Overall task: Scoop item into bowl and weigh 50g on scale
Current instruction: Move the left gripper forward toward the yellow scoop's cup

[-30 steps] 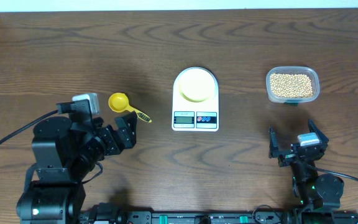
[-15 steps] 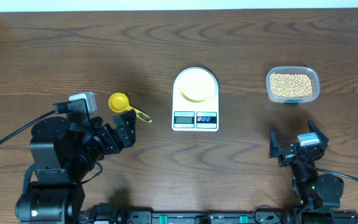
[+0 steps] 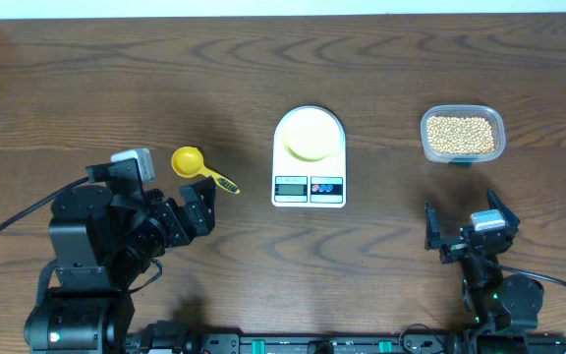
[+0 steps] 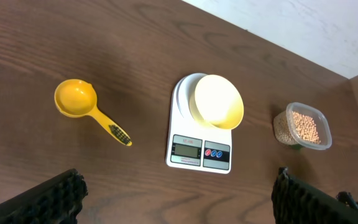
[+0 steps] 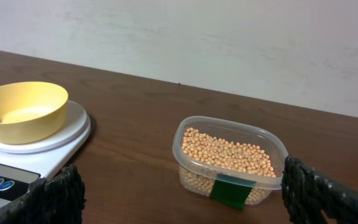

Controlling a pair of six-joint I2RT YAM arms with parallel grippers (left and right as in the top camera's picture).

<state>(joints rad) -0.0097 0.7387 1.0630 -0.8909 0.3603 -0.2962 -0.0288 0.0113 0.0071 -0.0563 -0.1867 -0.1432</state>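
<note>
The white scale (image 3: 309, 187) stands mid-table with the pale yellow bowl (image 3: 311, 135) on its round platform; the bowl looks empty. The beans (image 3: 461, 133) fill a clear plastic tub at the right. My left gripper (image 3: 187, 213) hovers open just below a bright yellow measuring spoon (image 3: 189, 161), holding nothing. My right gripper (image 3: 465, 226) stands open near the front edge, below the tub. In the left wrist view the open left gripper (image 4: 176, 202) faces the scale (image 4: 199, 152), bowl (image 4: 218, 109) and spoon (image 4: 76, 98). The right gripper (image 5: 182, 199) frames the beans (image 5: 229, 152); the bowl (image 5: 22, 111) is at left.
The clear tub (image 3: 496, 126) carries a green label on its near side (image 5: 230, 191). The spoon's handle (image 3: 221, 181) points toward the scale. A black cable (image 3: 18, 218) trails from the left arm. A pale wall borders the table's far edge.
</note>
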